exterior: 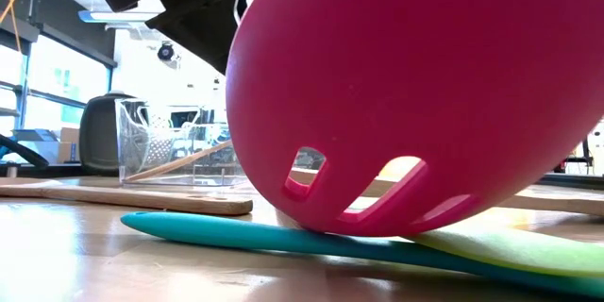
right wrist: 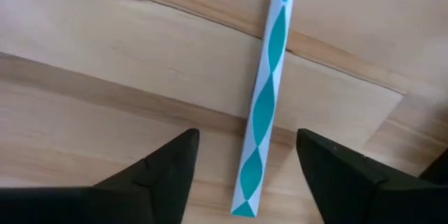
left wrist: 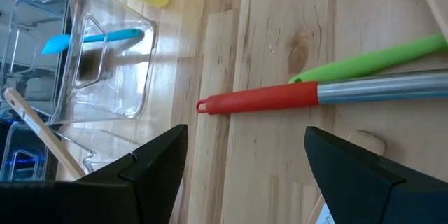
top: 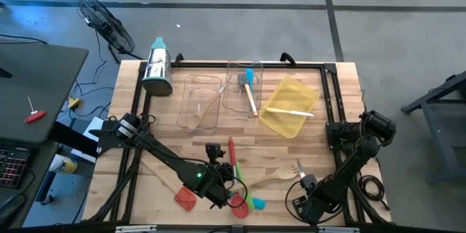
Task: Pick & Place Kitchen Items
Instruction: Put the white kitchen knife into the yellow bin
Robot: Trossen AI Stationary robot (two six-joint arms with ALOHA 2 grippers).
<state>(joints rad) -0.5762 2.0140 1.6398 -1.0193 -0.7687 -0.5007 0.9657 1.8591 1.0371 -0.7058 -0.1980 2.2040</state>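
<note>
My right gripper (right wrist: 246, 134) stands open near the table's front right (top: 304, 189) and points down. One finger is on each side of a slim teal-and-white patterned handle (right wrist: 269, 56) that lies flat on the wood; I see no touch. My left gripper (left wrist: 245, 131) is open at the front middle (top: 220, 188). It hovers over a red-handled utensil (left wrist: 262, 98) with a metal shaft, whose red slotted head (exterior: 406, 104) rests on a teal utensil (exterior: 245, 234) and a green one (exterior: 528, 250). A green handle (left wrist: 371, 59) lies beside the red one.
A red spatula (top: 184, 198) and a wooden fork (top: 280, 178) lie near the front. At the back stand two clear trays (top: 200, 102) (top: 244, 87) and a yellow tray (top: 290, 105), each holding utensils. A steel grater (top: 156, 65) stands at the back left.
</note>
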